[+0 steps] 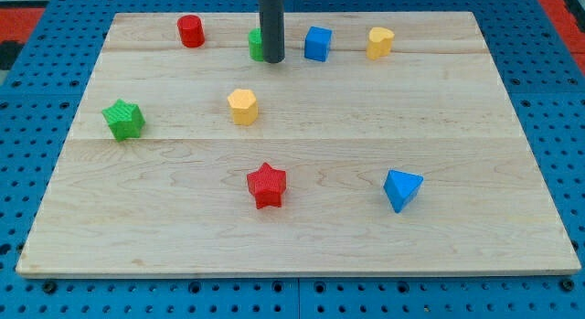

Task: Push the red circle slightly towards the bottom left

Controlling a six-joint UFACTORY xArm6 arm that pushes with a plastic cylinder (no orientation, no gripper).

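Note:
The red circle [190, 31] is a short red cylinder near the view's top left of the wooden board [302, 228]. My tip [272, 58] is the lower end of a dark rod coming down from the view's top. It stands well to the right of the red circle, right in front of a green block [256, 44] that it partly hides. The tip does not touch the red circle.
A blue cube [317, 43] and a yellow block [380, 42] sit to the right of the tip. A yellow hexagon [242, 106], a green star [123, 119], a red star [267, 185] and a blue triangle [402, 189] lie lower down.

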